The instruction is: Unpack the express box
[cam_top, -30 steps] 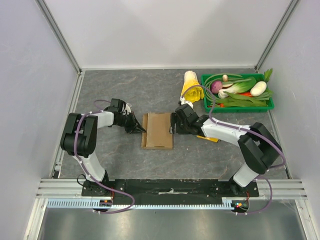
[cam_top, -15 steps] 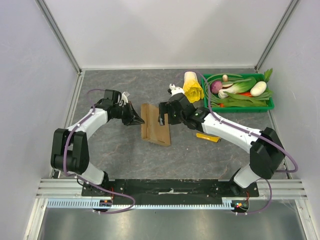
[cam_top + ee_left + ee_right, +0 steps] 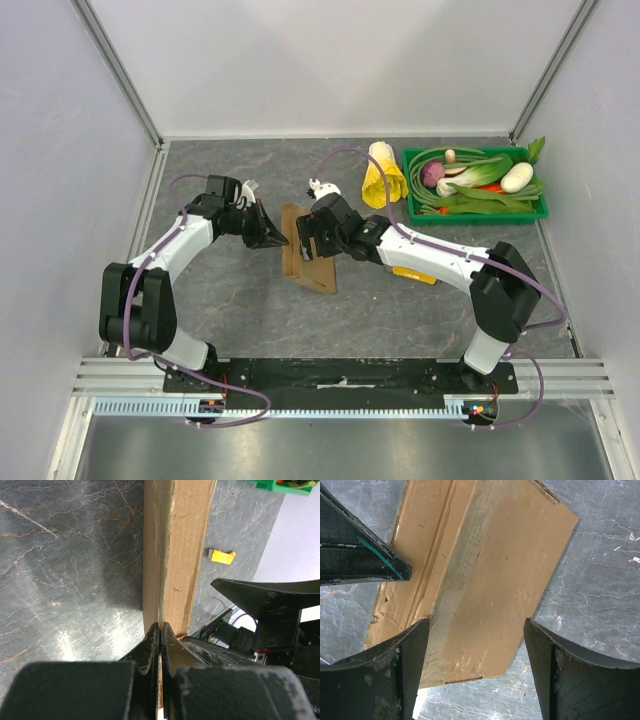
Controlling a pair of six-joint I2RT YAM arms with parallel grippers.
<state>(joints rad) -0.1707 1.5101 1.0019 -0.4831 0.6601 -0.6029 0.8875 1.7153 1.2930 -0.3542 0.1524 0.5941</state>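
Observation:
The express box [image 3: 312, 270] is a flat brown cardboard mailer, tipped up on its edge at the table's middle. My left gripper [image 3: 277, 240] is shut on the box's thin left flap edge; in the left wrist view the fingertips [image 3: 160, 626] pinch the cardboard of the box [image 3: 182, 545]. My right gripper [image 3: 308, 243] is open and hangs over the box from the right. In the right wrist view the box [image 3: 500, 580] lies between its spread fingers [image 3: 405, 670], the left finger touching the box's edge.
A green tray [image 3: 476, 213] of vegetables stands at the back right, with a yellow vegetable [image 3: 383, 172] beside it. A small yellow item [image 3: 420, 275] lies under the right arm and shows in the left wrist view [image 3: 222, 556]. Grey walls enclose the table.
The box was lying flat and now stands tilted up on its edge. The right gripper has moved left over the box. The left gripper has lifted its edge.

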